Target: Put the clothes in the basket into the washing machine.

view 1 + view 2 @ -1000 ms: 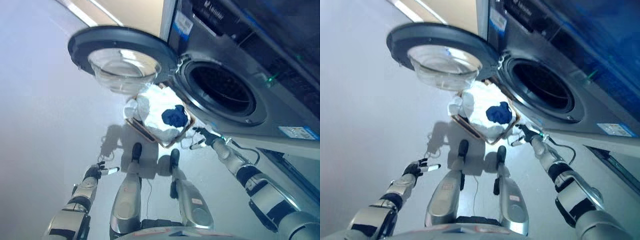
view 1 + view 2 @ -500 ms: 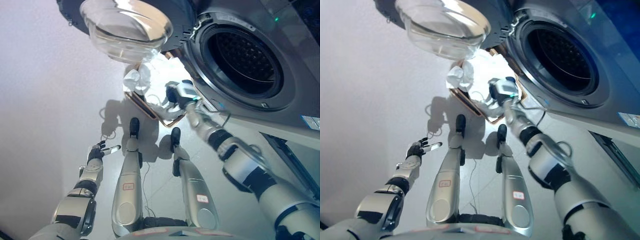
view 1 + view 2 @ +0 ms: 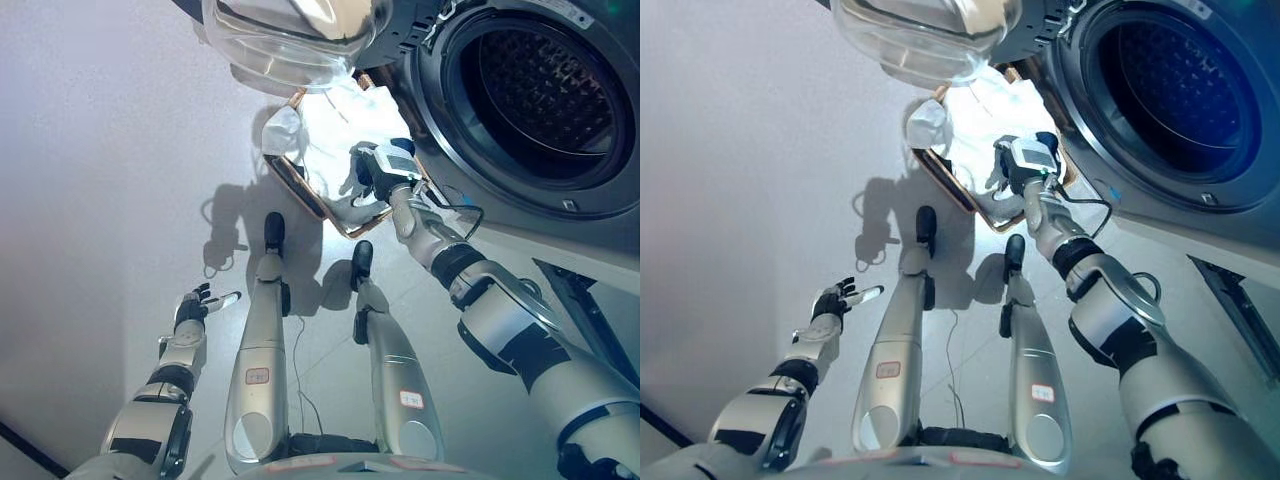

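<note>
A brown-rimmed basket (image 3: 300,185) stands on the floor below the open washing machine drum (image 3: 550,90). It holds white clothes (image 3: 335,125) and a dark blue cloth (image 3: 402,146) that is mostly hidden behind my right wrist. My right hand (image 3: 362,178) is down in the basket, on the blue cloth among the white clothes. My left hand (image 3: 195,305) hangs open and empty over the floor at the lower left, far from the basket.
The round washer door (image 3: 290,30), with its glass bowl, hangs open above the basket's far side. The washer's grey front (image 3: 590,230) runs along the right. Bare grey floor (image 3: 100,200) spreads to the left.
My right hand has swung from the floor right of the basket into the basket, onto the clothes. The camera has dipped and moved closer. My left hand has shifted and come lower.
</note>
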